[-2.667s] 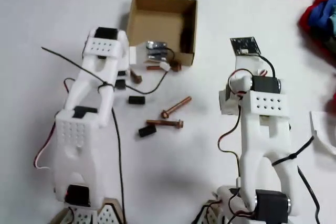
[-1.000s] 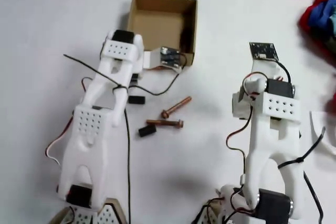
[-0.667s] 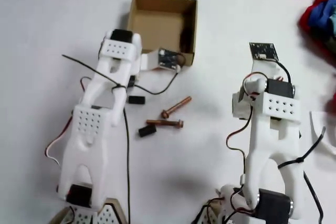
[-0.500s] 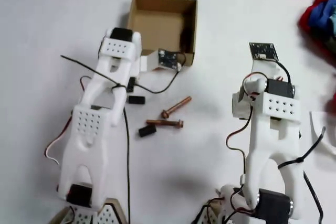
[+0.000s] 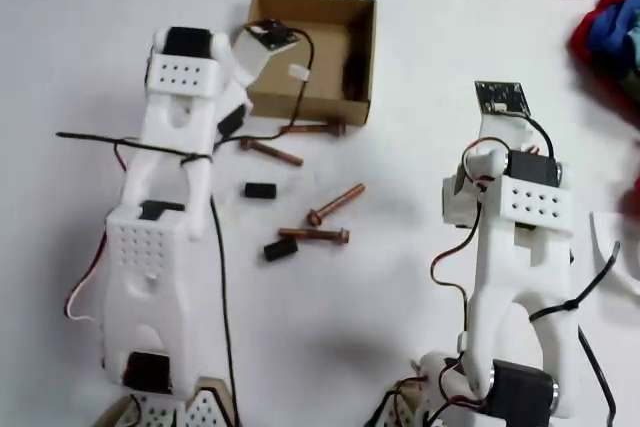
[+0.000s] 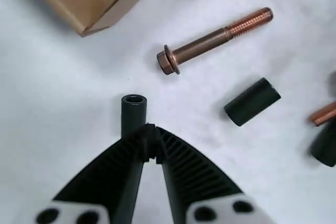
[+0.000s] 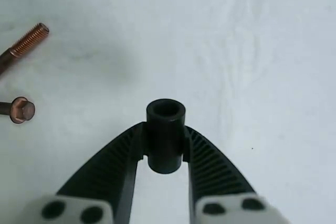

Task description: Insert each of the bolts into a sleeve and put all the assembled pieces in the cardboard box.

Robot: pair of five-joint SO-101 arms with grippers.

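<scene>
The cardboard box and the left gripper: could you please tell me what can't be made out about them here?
High view: the left arm covers part of the box; the dark patch inside may be shadow or a part.
Left wrist view: the left gripper hides the lower end of the sleeve, so a grip is unclear.

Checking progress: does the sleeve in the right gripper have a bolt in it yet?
Empty. The right gripper is shut on the sleeve, and its open end shows a dark, hollow bore.
</scene>
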